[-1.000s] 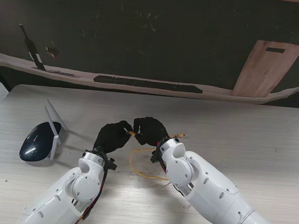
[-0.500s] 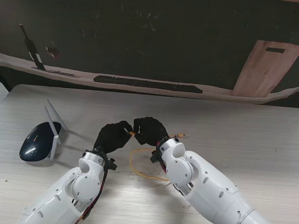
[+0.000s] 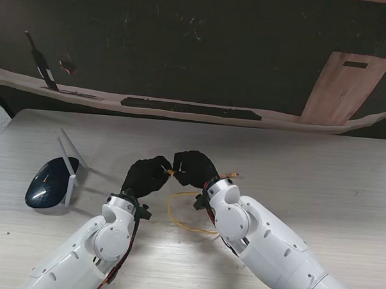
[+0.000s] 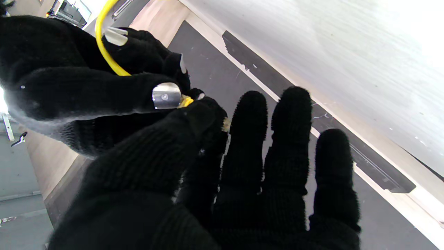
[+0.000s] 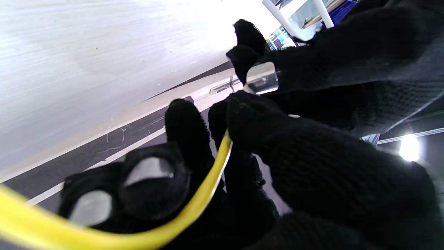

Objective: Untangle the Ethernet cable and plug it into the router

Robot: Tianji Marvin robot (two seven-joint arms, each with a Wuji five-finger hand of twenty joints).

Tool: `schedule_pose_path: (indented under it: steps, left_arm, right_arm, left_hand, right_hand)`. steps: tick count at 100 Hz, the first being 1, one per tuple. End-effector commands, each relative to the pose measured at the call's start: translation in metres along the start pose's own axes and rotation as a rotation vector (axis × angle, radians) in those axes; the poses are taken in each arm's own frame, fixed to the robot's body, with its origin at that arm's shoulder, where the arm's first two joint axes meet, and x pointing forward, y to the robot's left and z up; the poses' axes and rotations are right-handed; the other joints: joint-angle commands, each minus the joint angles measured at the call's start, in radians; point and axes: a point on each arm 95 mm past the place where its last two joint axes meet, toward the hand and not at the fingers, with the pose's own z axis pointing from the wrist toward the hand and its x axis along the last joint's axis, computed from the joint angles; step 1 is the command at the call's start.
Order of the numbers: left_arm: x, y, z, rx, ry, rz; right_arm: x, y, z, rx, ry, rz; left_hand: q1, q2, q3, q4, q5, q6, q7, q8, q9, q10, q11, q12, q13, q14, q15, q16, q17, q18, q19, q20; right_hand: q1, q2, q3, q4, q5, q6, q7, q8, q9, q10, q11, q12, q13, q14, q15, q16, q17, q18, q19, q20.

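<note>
The pale wood-grain table carries a dark glossy oval router at left and a loop of thin yellow cable near the middle.

Ethernet cable partly hidden under right arm

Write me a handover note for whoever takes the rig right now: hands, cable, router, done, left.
Left hand: thumb and forefinger pinch the cable where the two hands meet; other fingers straight.
Right hand: shut on the cable, which runs through its fingers.
Cable: yellow, held well above the table; the rest loops on the table nearer to me, between the forearms. One end pokes out right of the right hand.
Router: dark, white antennas, on the left, apart from both hands.
Done: cable picked up, both hands on it.
Left: finish untangling, bring a plug to the router, plug in.
</note>
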Motion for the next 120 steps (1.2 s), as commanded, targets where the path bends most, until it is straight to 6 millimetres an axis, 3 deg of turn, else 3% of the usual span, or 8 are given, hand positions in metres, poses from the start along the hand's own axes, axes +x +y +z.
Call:
schedule_pose_path:
  steps: [1,17,28,42,56,72,89,120]
  left_arm:
    - [0.004,0.002,0.001,-0.010,0.004,-0.007]
    - [0.004,0.001,0.001,-0.012,0.012,-0.008]
    - [0.005,-0.003,0.000,-0.010,0.020,-0.005]
    - [0.009,-0.013,-0.003,-0.004,0.044,0.014]
    - [0.018,-0.033,-0.007,0.015,0.096,0.034]
    - [0.029,-0.058,-0.012,0.068,0.159,0.055]
    - [0.033,-0.086,-0.023,0.124,0.184,0.119]
    - [0.023,-0.148,-0.073,0.092,0.039,0.380]
  right_arm:
    - [0.006,-0.004,-0.002,-0.002,0.001,0.031]
    - [0.004,-0.002,-0.003,-0.037,-0.036,0.071]
    - [0.000,-0.001,-0.004,-0.058,-0.061,0.085]
    - [-0.003,0.002,-0.007,-0.082,-0.099,0.123]
    - [-0.006,0.006,-0.009,-0.100,-0.124,0.150]
    - [-0.010,0.009,-0.009,-0.109,-0.132,0.156]
    - [-0.013,0.009,-0.009,-0.108,-0.135,0.164]
    - [-0.013,0.007,-0.011,-0.101,-0.133,0.171]
  left_hand:
    - [-0.038,0.026,-0.008,0.016,-0.025,-0.035,0.000,0.013,-0.055,-0.002,-0.021,0.025,-0.036,0.110,-0.016,0.008,-0.033,0.002,0.001,0.019]
    - [-0.168,0.062,0.036,0.019,-0.069,-0.023,-0.128,0.053,-0.202,0.003,-0.004,-0.055,-0.100,0.112,-0.063,0.027,-0.078,0.006,-0.031,0.009]
    - [-0.264,0.106,0.085,0.070,-0.108,-0.005,-0.196,0.059,-0.280,0.004,-0.037,-0.075,-0.161,0.108,-0.106,0.024,-0.109,0.009,-0.057,-0.001]
    - [-0.289,0.115,0.066,0.074,-0.178,-0.006,-0.271,0.047,-0.424,0.011,-0.100,-0.097,-0.312,0.093,-0.215,0.004,-0.171,0.002,-0.105,-0.023]
    - [-0.319,0.165,0.012,0.075,-0.200,-0.009,-0.316,0.034,-0.491,0.024,-0.134,-0.114,-0.398,0.091,-0.283,-0.001,-0.245,-0.017,-0.188,-0.069]
    - [-0.287,0.244,-0.069,0.084,-0.160,-0.013,-0.303,0.042,-0.448,0.038,-0.119,-0.110,-0.376,0.101,-0.270,0.010,-0.226,-0.017,-0.165,-0.068]
    - [-0.287,0.286,-0.117,0.089,-0.188,-0.011,-0.335,0.029,-0.472,0.043,-0.133,-0.115,-0.384,0.106,-0.268,0.011,-0.220,-0.007,-0.148,-0.059]
    - [-0.248,0.357,-0.306,0.113,-0.192,-0.026,-0.436,-0.024,-0.529,0.061,-0.222,-0.164,-0.454,0.102,-0.371,-0.024,-0.250,-0.010,-0.222,-0.099]
  right_hand:
    - [0.005,0.021,0.046,-0.006,0.090,-0.092,0.040,0.049,0.087,0.112,0.083,0.032,-0.005,-0.098,0.083,0.032,0.042,-0.200,0.170,0.021]
    - [-0.005,0.035,0.041,-0.008,0.086,-0.097,0.039,0.049,0.106,0.110,0.120,0.067,-0.004,-0.128,0.154,0.066,0.054,-0.276,0.249,0.034]
    - [-0.009,0.040,0.038,-0.009,0.085,-0.101,0.039,0.051,0.112,0.108,0.132,0.075,-0.004,-0.137,0.174,0.075,0.059,-0.295,0.267,0.037]
    - [-0.007,0.038,0.037,-0.009,0.084,-0.106,0.041,0.054,0.114,0.109,0.136,0.078,-0.004,-0.136,0.183,0.079,0.062,-0.302,0.267,0.048]
    - [-0.003,0.038,0.034,-0.009,0.082,-0.099,0.040,0.055,0.115,0.111,0.134,0.078,-0.005,-0.131,0.185,0.080,0.062,-0.302,0.267,0.057]
    - [-0.002,0.039,0.030,-0.009,0.082,-0.095,0.040,0.055,0.116,0.110,0.132,0.078,-0.005,-0.129,0.186,0.081,0.063,-0.303,0.267,0.063]
    - [0.000,0.040,0.027,-0.009,0.080,-0.093,0.038,0.054,0.115,0.110,0.130,0.078,-0.005,-0.128,0.185,0.082,0.063,-0.304,0.267,0.067]
    - [0.005,0.025,0.028,-0.009,0.093,-0.091,0.035,0.042,0.126,0.108,0.098,0.064,-0.007,-0.101,0.165,0.076,0.055,-0.268,0.266,0.044]
